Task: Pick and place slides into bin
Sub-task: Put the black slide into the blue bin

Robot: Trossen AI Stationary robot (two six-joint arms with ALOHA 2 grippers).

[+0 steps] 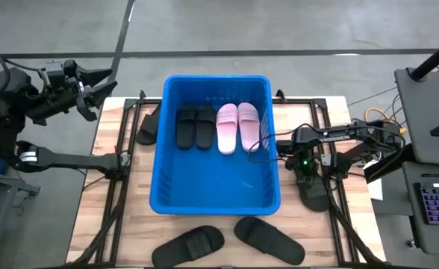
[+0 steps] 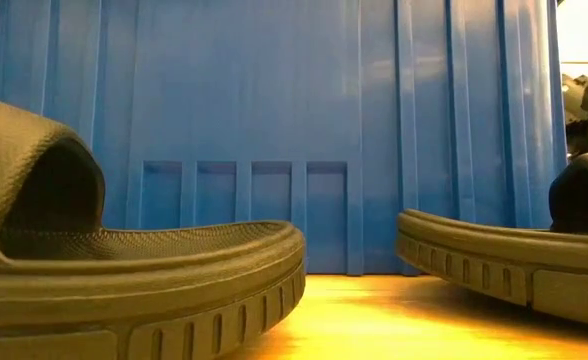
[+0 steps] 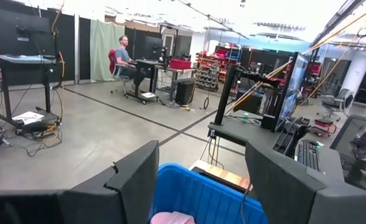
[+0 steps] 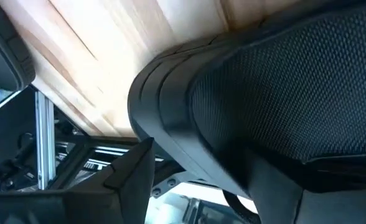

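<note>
From above, the blue bin sits in the middle of the wooden table. Inside it, at the far end, lie two black slides side by side and two pink slides next to them. Two more black slides lie on the table in front of the bin, one black slide lies just beside the bin's left wall, and another black slide lies on the right, near the bin's right wall. The left gripper is raised off the table's far left corner, its fingers spread and holding nothing. The right gripper is down over the black slide on the right side; from this view I cannot tell whether it touches it. No brand or writing can be read on the slides.

At table height, the bin's ribbed blue wall fills the background, with the two front slides close to the camera on the wood.

The left wrist camera looks past spread dark fingers at the bin's rim, a bit of pink slide, and the room, where a person sits at a desk.

The right wrist camera shows the textured black slide very close, between the spread fingers, over the table boards.
</note>
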